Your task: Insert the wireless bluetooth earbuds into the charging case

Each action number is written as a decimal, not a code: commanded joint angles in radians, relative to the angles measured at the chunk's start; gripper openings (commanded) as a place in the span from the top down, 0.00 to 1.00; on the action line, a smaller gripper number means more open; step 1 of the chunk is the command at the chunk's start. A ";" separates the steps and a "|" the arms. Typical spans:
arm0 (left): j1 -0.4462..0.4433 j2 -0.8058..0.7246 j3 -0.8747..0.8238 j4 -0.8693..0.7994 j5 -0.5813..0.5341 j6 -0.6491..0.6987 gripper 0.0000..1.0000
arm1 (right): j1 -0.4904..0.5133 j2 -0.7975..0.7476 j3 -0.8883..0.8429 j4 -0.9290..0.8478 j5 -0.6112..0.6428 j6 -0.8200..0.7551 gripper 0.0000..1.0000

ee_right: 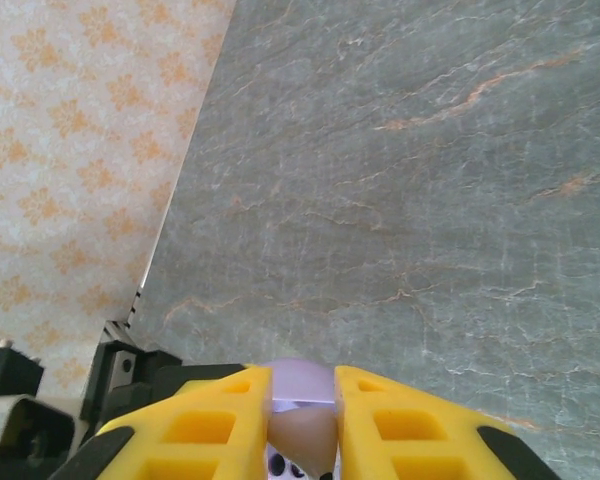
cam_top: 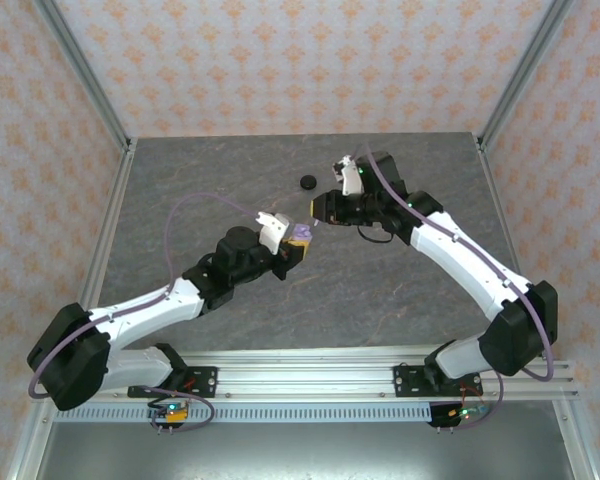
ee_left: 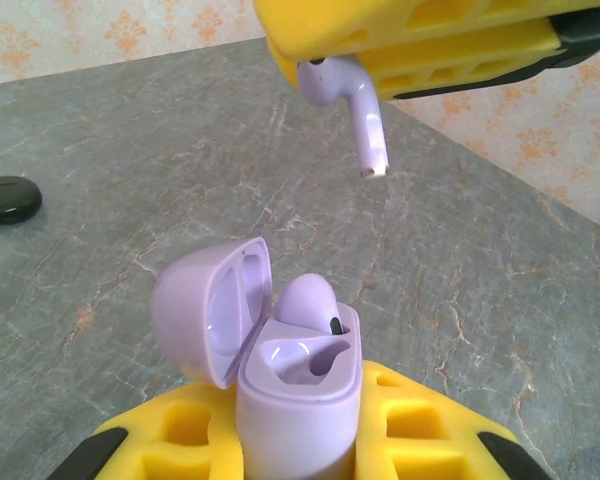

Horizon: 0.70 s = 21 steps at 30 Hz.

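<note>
— Earbuds first: where are they?
— One lavender earbud [ee_left: 345, 95] is pinched by its head in the right jaws, with its stem pointing down. It hangs above the charging case [ee_left: 300, 400] and clear of it, touching nothing else.
— And the other one?
— A second lavender earbud [ee_left: 305, 300] sits in the case's far pocket, its rounded head standing up. The near pocket beside it is vacant.
— Who has the case?
— The left jaws are clenched on its lower body, one yellow pad [ee_left: 170, 445] on each side. The case stands upright above the surface [ee_left: 130, 150], and its lid [ee_left: 210, 310] is swung open to the left.
— Does the overhead camera agree?
— Yes. The two arms meet near the middle of the surface, the right jaws just beyond the case.
— What about the right wrist camera?
— It shows a lavender bit wedged between its own yellow pads, so that grip is plain too.
— Is anything else lying about?
— A black disc [cam_top: 306, 181] lies flat on the surface, well behind the case.
</note>
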 commanded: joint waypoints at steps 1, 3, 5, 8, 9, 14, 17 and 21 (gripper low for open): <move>0.006 0.011 0.013 0.072 0.032 0.020 0.88 | 0.023 -0.023 0.052 0.005 0.011 -0.032 0.78; 0.006 0.021 0.020 0.073 0.028 0.012 0.88 | 0.035 -0.023 0.059 0.006 0.013 -0.033 0.78; 0.007 0.027 0.026 0.072 0.021 -0.001 0.88 | 0.045 -0.023 0.062 0.004 0.022 -0.037 0.78; 0.006 0.035 0.033 0.079 0.017 -0.023 0.88 | 0.053 -0.022 0.063 0.006 0.029 -0.040 0.78; 0.006 0.037 0.034 0.084 0.020 -0.027 0.88 | 0.054 -0.021 0.062 0.007 0.031 -0.040 0.78; 0.007 0.036 0.028 0.127 0.018 -0.047 0.88 | 0.059 -0.023 0.050 0.020 0.042 -0.035 0.78; 0.006 0.042 0.032 0.140 0.018 -0.072 0.88 | 0.063 -0.023 0.043 0.031 0.043 -0.034 0.78; 0.006 0.048 0.037 0.153 0.012 -0.099 0.88 | 0.066 -0.026 0.034 0.038 0.054 -0.034 0.78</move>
